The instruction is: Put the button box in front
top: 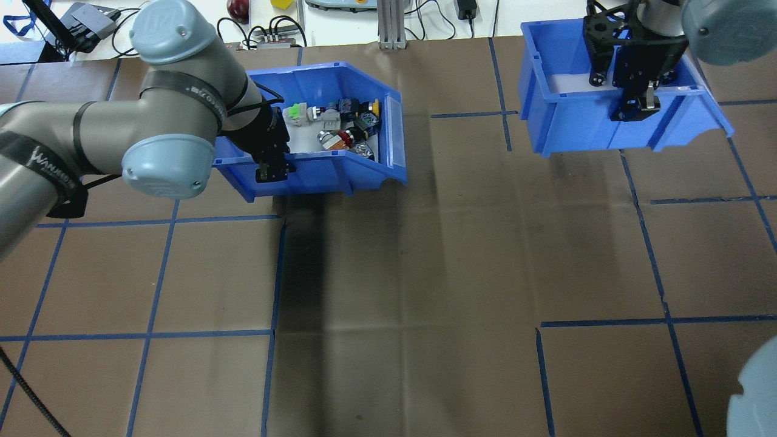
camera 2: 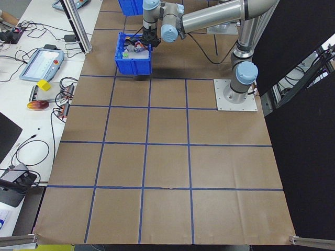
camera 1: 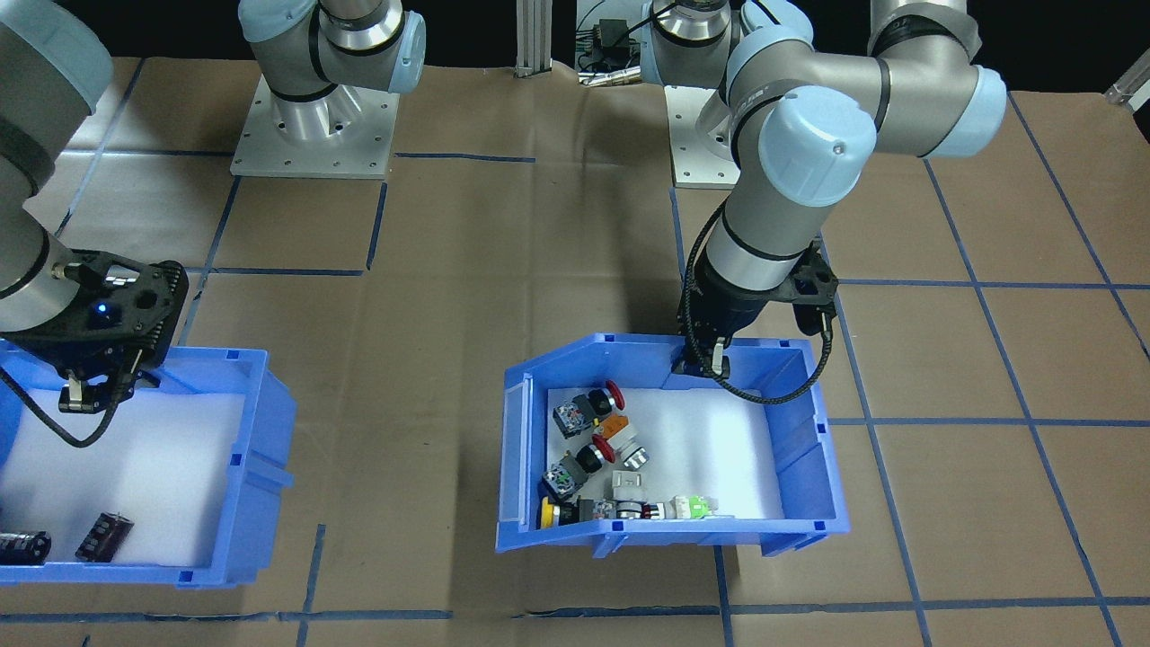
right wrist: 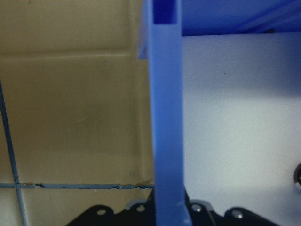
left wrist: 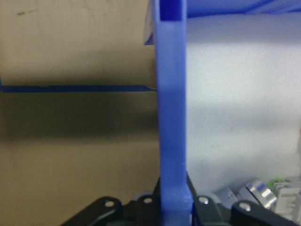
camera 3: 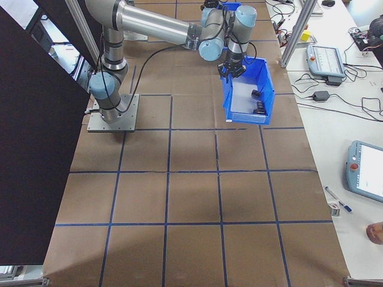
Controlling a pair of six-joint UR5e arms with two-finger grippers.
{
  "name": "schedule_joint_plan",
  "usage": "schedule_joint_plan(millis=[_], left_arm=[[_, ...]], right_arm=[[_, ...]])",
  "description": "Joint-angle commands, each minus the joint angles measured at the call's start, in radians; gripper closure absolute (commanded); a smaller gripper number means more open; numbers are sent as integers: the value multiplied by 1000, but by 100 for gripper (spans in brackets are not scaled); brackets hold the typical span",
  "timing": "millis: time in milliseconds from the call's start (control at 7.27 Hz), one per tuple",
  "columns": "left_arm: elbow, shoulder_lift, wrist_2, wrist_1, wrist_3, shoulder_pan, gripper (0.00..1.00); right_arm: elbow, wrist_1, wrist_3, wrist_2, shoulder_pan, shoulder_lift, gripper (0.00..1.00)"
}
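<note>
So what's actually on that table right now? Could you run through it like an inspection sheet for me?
Surface: table covered in brown paper with a grid of blue tape lines.
Job's things: button box, a blue bin with a white floor, holding colourful push-buttons bunched toward its sloped front lip.
Clutter: second blue bin holding dark cylindrical parts.
Grippers: left gripper shut on the button box's wall; right gripper shut on the second blue bin's wall.
Cables: black cable looping off the left wrist over the button box.
Surroundings: side benches with tablets, wires and small gadgets; no person seen.
</note>
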Motion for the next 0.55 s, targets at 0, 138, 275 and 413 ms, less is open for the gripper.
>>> schedule_joint_plan(millis=[0,138,275,413], left_arm=[[107,-124,-6,32,-144,-93,100],[145,-178,-4,53,-172,-130,100],[188,-236,-3,93,-208,-164,100],[225,-281,0,116,-240,-187,99]], right_arm=[[109,-39,-166,27,-57,-63,96],[137,-42,-228,24,-83,-79,96],[177,-45,-234,26,-91,-103,96],[208,-59,-224,24,-94,-118,96]])
